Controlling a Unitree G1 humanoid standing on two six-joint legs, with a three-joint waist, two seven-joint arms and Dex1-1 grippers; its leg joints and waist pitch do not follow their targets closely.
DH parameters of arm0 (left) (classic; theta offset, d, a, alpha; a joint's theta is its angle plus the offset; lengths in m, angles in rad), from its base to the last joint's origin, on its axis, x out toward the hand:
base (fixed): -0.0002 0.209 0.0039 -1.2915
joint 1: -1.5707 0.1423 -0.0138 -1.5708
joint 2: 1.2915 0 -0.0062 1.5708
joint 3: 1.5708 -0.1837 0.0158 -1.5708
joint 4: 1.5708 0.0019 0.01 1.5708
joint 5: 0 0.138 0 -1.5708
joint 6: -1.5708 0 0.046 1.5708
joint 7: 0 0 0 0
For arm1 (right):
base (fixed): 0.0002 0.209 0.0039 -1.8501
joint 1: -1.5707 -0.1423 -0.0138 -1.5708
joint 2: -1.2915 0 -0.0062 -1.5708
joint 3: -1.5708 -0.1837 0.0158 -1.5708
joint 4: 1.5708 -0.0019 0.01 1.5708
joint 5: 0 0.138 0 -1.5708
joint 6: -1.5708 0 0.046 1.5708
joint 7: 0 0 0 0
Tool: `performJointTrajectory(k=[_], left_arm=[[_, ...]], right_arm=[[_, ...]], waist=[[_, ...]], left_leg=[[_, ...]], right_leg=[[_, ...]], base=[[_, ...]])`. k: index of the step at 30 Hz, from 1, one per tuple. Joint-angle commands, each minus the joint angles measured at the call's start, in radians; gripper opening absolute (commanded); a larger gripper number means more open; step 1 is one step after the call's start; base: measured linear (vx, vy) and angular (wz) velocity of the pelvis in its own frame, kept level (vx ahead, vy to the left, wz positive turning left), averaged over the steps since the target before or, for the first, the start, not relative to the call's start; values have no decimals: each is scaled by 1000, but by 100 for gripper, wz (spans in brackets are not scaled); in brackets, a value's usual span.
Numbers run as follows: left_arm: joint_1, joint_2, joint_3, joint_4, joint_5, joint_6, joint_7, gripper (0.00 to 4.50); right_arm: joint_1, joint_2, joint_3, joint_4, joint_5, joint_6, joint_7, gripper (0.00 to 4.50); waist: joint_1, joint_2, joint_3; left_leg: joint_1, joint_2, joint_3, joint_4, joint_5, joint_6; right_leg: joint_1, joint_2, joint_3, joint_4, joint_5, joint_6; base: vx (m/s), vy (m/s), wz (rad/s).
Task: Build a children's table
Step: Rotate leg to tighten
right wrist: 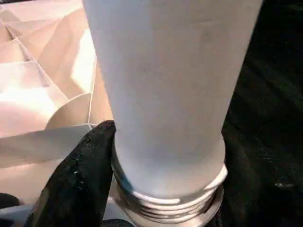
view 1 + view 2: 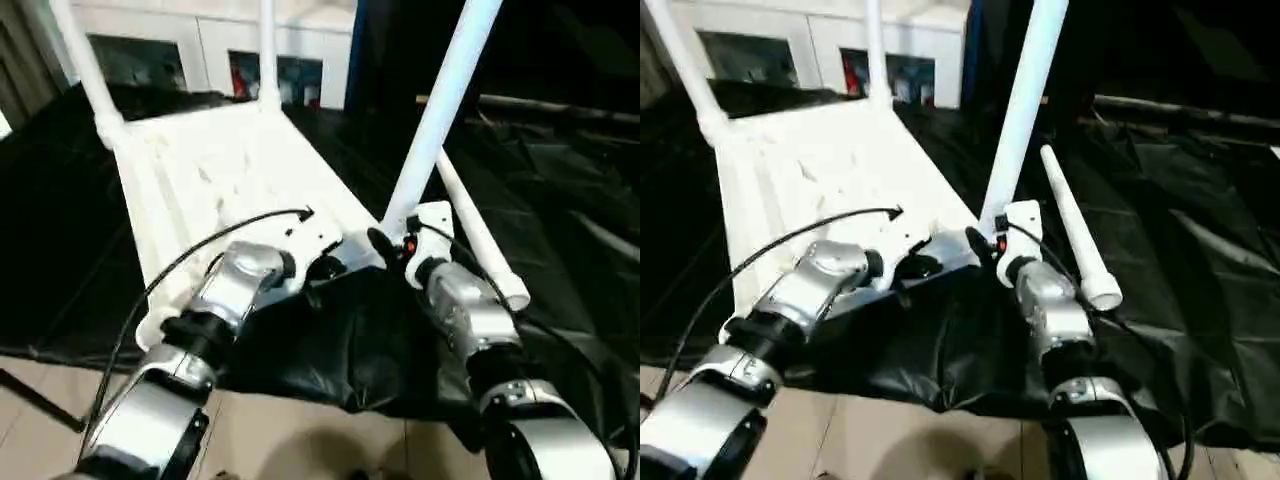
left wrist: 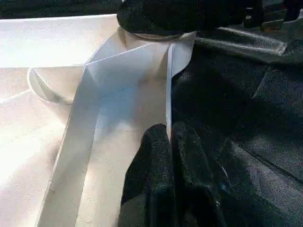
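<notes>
Head views: white ribbed plastic tabletop (image 2: 215, 185) upside down on black-draped desk (image 2: 560, 170), two white tapered tube legs (image 2: 85, 60) upright at far corners, one loose (image 2: 1075, 235) on the cloth. Right tool (image 2: 392, 243) at the base of the near white tube leg (image 2: 440, 110).

Left wrist view: left tool (image 3: 169, 142) closed, pinching the thin tabletop rim.

Right wrist view: black fingers (image 1: 87, 161) spread around that leg, above its threaded end.
</notes>
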Motion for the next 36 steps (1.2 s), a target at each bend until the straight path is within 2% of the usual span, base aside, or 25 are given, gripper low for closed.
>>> performJointTrajectory(k=[1,4,7,8,9,10,12,13,16,19,22,29,30,34,36], left_arm=[[-30,-46,-19,-4,-15,-56,-3,0],[-19,-21,-15,-7,-16,-76,-39,0],[-4,3,-13,-27,-26,-81,-80,0],[6,21,-16,-42,-32,-92,-112,0],[22,46,-20,-69,-43,-103,-163,0],[44,79,-28,-108,-58,-109,-227,0],[66,108,-35,-143,-76,-130,-292,0],[71,115,-37,-153,-81,-130,-307,0],[116,188,-55,-238,-108,-120,-435,0],[135,224,-59,-269,-116,-119,-485,0],[149,254,-55,-289,-122,-117,-512,0],[145,267,-45,-282,-119,-117,-507,0],[144,266,-45,-287,-122,-111,-508,0],[144,264,-44,-295,-125,-101,-510,0],[143,265,-44,-296,-126,-99,-512,0]], right_arm=[[0,60,75,9,2,8,98,359],[4,17,103,-28,-4,7,173,359],[18,-27,120,-81,10,26,265,359],[31,-58,137,-112,8,28,324,359],[47,-101,160,-150,3,26,402,359],[64,-152,180,-194,6,33,487,359],[75,-191,189,-226,16,44,556,359],[77,-200,192,-234,17,47,571,359],[85,-283,219,-279,25,58,700,359],[84,-314,226,-291,29,68,753,359],[86,-341,244,-304,25,80,796,359],[93,-343,270,-308,7,77,815,359],[94,-339,270,-308,12,83,815,335],[100,-334,270,-313,20,92,817,324],[108,-337,276,-322,26,99,821,291]], waist=[[4,4,-73],[4,6,-75],[6,2,-76],[8,0,-78],[8,2,-78],[11,0,-78],[12,3,-78],[9,5,-76],[15,7,-74],[23,9,-70],[28,9,-71],[28,4,-73],[29,5,-73],[29,8,-74],[29,9,-74]], left_leg=[[4,10,-10,-75,-222,30],[5,11,-11,-74,-209,37],[-1,11,-9,-71,-167,64],[0,11,-9,-69,-159,71],[1,13,-7,-68,-146,83],[0,15,-8,-68,-141,91],[1,19,-7,-67,-140,108],[4,20,-5,-67,-150,108],[7,25,-6,-70,-159,97],[10,26,-4,-73,-191,70],[11,26,-6,-75,-194,48],[6,22,-6,-72,-167,46],[6,22,-6,-72,-169,45],[6,22,-7,-72,-167,45],[6,22,-7,-72,-165,43]], right_leg=[[61,-44,21,-78,-260,-201],[62,-44,21,-75,-234,-211],[69,-45,21,-68,-164,-230],[71,-45,21,-66,-152,-235],[68,-46,22,-63,-124,-245],[73,-47,20,-62,-116,-254],[70,-48,21,-58,-93,-266],[64,-47,20,-61,-103,-273],[64,-49,18,-59,-121,-281],[60,-48,17,-63,-173,-266],[62,-48,17,-62,-191,-251],[63,-50,17,-61,-183,-240],[63,-50,17,-62,-188,-239],[63,-49,16,-61,-181,-240],[64,-49,16,-61,-174,-241]], base=[[0,0,0],[0,0,0],[0,0,0],[0,0,0],[0,0,0],[0,0,0],[0,0,0],[0,0,0],[0,0,0],[0,0,0],[0,0,0],[0,0,0],[0,0,0],[0,0,0],[0,0,0]])
